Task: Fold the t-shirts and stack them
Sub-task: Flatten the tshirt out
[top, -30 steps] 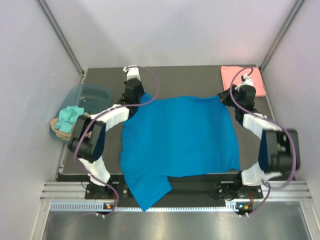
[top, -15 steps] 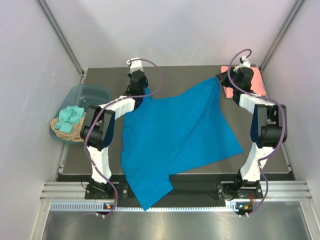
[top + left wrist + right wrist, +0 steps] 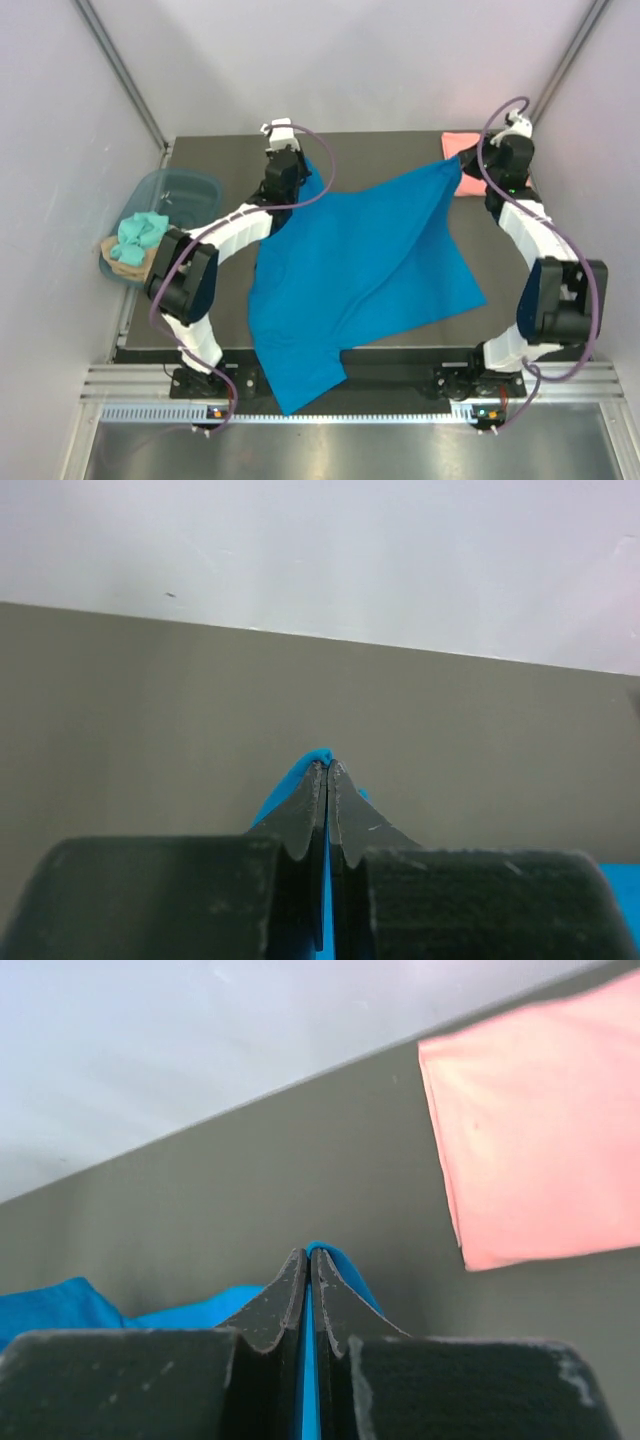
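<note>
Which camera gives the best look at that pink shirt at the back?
The right wrist view: the pink shirt fills its upper right, flat and folded, cropped at the frame edge. The top external view shows only a strip, partly behind the right arm and the blue shirt. The left wrist view shows none.

Probably lab test cell — white panel walls (image 3: 350,60), aluminium rail (image 3: 390,385), dark table (image 3: 380,155).
</note>
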{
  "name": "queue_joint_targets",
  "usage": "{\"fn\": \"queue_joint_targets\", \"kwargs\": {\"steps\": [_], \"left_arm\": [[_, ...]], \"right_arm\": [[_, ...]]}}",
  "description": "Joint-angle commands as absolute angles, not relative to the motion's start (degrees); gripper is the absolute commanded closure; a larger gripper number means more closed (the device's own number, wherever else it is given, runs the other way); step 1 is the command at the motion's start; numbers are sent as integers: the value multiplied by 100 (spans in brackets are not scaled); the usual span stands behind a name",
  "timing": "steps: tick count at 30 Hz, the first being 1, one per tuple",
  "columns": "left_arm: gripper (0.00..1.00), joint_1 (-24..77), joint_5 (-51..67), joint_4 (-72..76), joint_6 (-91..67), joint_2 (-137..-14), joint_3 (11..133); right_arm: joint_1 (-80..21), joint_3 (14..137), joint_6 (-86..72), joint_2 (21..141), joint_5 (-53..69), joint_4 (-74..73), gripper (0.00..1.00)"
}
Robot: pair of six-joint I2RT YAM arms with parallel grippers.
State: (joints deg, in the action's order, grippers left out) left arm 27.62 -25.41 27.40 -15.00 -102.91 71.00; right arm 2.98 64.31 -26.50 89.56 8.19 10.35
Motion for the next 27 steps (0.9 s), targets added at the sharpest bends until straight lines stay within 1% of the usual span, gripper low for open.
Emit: {"fn": "queue_joint_targets", "kwargs": {"steps": [1, 2, 3, 5, 6, 7, 9, 11, 14, 17, 20, 23, 27], "left_arm": [[100, 2769, -3084, 2865, -1126, -9064, 7049], [100, 2769, -3146, 2761, -1038, -8818, 7075], [100, 2777, -3173, 2699, -898, -8319, 7110], [100, 2769, -3156, 2532, -791, -7799, 7207], [100, 2777, -3120, 2444, -748, -7283, 7224], [100, 2777, -3077, 2426, -747, -7034, 7233], [100, 2777, -2893, 2217, -922, -6368, 7260], [100, 2777, -2690, 1979, -1115, -5978, 7347], [100, 2777, -2391, 1732, -1493, -5293, 7251], [100, 2777, -2049, 1512, -1819, -4547, 7111], [100, 2777, -1697, 1170, -2065, -4150, 7119], [100, 2777, -1407, 914, -2329, -3834, 7303], [100, 2760, -1152, 607, -2426, -3832, 8057]], "right_arm": [[352, 7152, -2154, 7789, 686, 31, 100], [352, 7302, -2092, 7561, 686, -252, 100], [352, 7460, -2057, 7132, 659, -507, 100], [352, 7926, -2030, 6717, 642, -1167, 100], [352, 8084, -2013, 6358, 633, -1386, 100], [352, 8443, -2004, 6189, 642, -1850, 100], [352, 8787, -1978, 5777, 650, -2292, 100], [352, 9236, -1977, 5495, 685, -2863, 100], [352, 9536, -2056, 4897, 738, -3435, 100], [352, 9335, -2328, 3933, 791, -3673, 100], [352, 9211, -2399, 3334, 879, -3875, 100], [360, 9736, -2417, 3138, 949, -4200, 100], [387, 10982, -2522, 3401, 1055, -4613, 100]]}}
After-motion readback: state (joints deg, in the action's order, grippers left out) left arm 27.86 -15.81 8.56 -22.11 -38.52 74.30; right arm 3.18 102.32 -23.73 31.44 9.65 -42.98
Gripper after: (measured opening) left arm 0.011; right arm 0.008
